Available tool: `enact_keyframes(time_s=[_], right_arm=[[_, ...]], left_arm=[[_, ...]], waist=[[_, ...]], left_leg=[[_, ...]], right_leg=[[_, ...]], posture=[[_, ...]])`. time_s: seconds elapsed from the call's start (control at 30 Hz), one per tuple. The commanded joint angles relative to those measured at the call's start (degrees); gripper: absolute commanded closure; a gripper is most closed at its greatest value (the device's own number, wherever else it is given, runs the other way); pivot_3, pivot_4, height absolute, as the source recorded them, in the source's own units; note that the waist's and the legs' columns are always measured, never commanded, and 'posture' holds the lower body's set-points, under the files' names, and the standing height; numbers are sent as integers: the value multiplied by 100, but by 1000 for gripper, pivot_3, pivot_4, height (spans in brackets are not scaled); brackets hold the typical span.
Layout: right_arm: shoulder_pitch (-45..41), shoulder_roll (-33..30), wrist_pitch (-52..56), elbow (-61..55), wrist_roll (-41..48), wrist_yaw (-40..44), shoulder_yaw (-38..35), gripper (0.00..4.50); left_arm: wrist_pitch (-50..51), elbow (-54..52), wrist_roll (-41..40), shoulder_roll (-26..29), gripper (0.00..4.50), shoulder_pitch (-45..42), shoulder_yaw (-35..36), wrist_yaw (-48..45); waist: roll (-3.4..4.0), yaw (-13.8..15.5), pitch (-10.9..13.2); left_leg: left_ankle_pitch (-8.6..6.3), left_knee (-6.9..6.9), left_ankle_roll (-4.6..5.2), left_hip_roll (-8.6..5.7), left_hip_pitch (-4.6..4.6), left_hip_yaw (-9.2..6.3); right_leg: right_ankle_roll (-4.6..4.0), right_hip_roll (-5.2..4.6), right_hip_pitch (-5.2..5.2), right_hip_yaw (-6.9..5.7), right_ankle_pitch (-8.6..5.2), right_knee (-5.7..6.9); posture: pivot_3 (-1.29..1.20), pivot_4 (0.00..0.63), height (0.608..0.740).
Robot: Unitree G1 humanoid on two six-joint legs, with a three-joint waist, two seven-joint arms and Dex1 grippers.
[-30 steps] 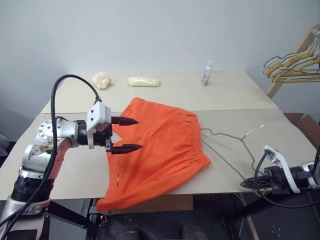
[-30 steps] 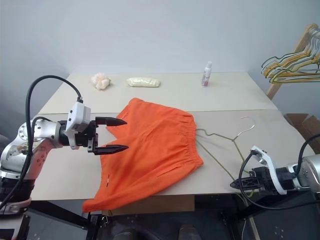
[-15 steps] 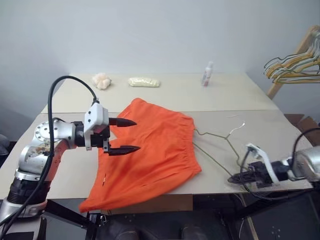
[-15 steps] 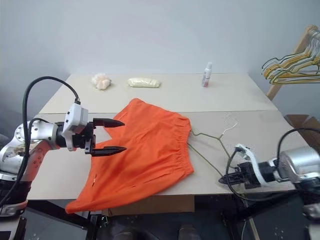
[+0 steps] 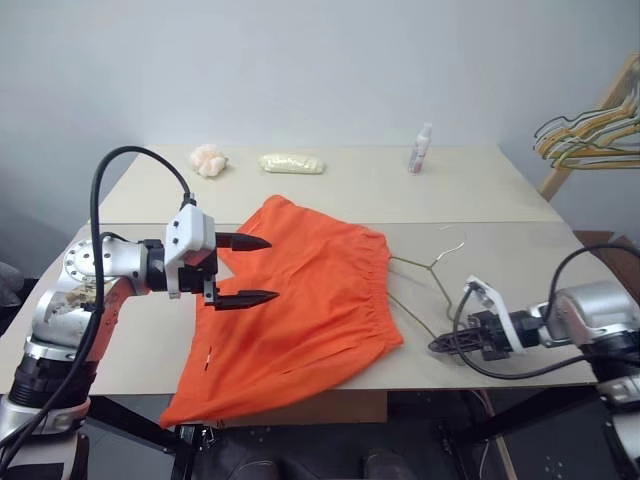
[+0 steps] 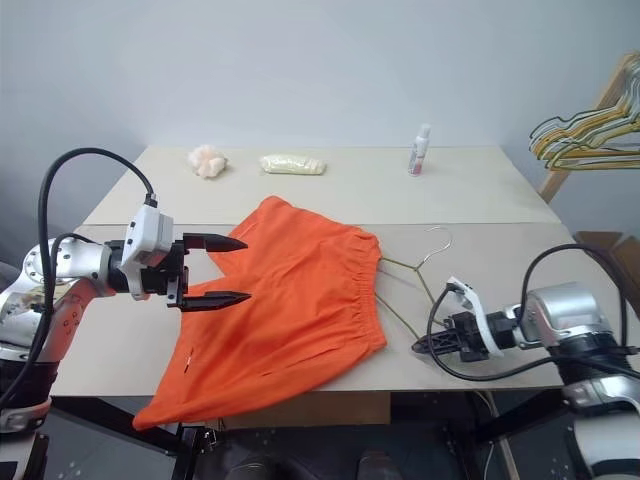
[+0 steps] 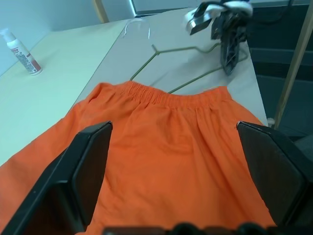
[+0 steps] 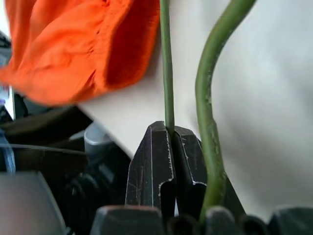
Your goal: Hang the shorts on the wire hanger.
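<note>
So here's my view from the head cams: the shorts are spread flat on the table, roughly in the middle, waistband toward the right, and one leg hangs over the near edge on the left. The wire hanger lies on the table just right of the waistband, hook pointing toward the far side, and its left corner seems to slip under the waistband edge, though I can't tell how far.

My left gripper hovers over the left part of the shorts with its fingers spread wide, nothing between them. From the left wrist cam the orange cloth sits right between the two fingers, but whether the tips actually touch the cloth I can't say.

My right gripper is at the near right edge of the table, pointing left, jaws pinched tight on the near end of the wire hanger. The right wrist cam shows it nicely: one thin green wire is clamped between the closed tips, and a second strand curves past just beside them.

Hard to make out: the hanger's thin lower bar mostly blends into the tabletop. Far side of the table has a small bottle, a pale packet and a crumpled lump. The bunch of hangers at far right is cut off by the frame
</note>
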Motion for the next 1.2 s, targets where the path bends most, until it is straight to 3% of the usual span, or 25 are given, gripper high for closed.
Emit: enact_keyframes(time_s=[0.03, 0.27, 0.5, 0.67, 0.87, 0.97, 1.2], right_arm=[[-166, 2, -29, -144, 84, 169, 40, 4500], [-90, -173, -147, -195, 117, 596, 241, 4500], [-704, 598, -394, 923, -367, -302, -117, 4500], [-684, 680, -568, 885, -458, -689, -530, 4500], [-382, 445, -1086, -705, -630, -1034, -605, 4500], [-455, 305, -1944, -1535, -1093, -1314, -485, 4500], [-1090, 358, -3298, -2232, -1937, -1506, -56, 4500]], left_arm=[[-113, -47, 41, 85, 106, -56, 107, -1], [-152, -44, 66, 121, 106, -3, 142, -41], [-180, -39, 83, 96, 106, -17, 72, -63], [-168, -92, 64, 112, 106, 30, 91, -71], [-212, -35, 98, 121, 106, 28, 69, -137], [-313, 211, 195, 140, 106, -223, 11, -246], [-809, 1168, 547, 272, 106, -1039, -9, -535]], waist=[[0, 34, 0], [0, 64, 0], [0, -9, 0], [1, 50, -1], [4, 13, -1], [5, -22, -1], [5, -91, 0]], left_leg=[[0, 2, 0, 0, -5, -1], [0, 4, 1, 0, -2, -1], [1, 2, -2, 1, 5, 14], [4, 2, -6, -1, -6, 14], [4, 1, -6, 0, -4, 14], [3, 2, -6, 0, -3, 14], [4, 0, -7, 0, -4, 23]], right_leg=[[0, 0, -1, -3, 0, -2], [0, -1, 3, -6, 0, 0], [0, 0, 2, -3, 0, 5], [0, -2, 2, -9, 0, -1], [0, -2, -2, -8, 0, 4], [0, -2, -2, -5, 0, 4], [0, -1, -5, -7, 0, 2]], posture=[[-10, 0, 740], [-1, 2, 740], [-9, 1, 740], [-13, 0, 740], [-41, 0, 740], [-53, 0, 740], [-75, 0, 740]])
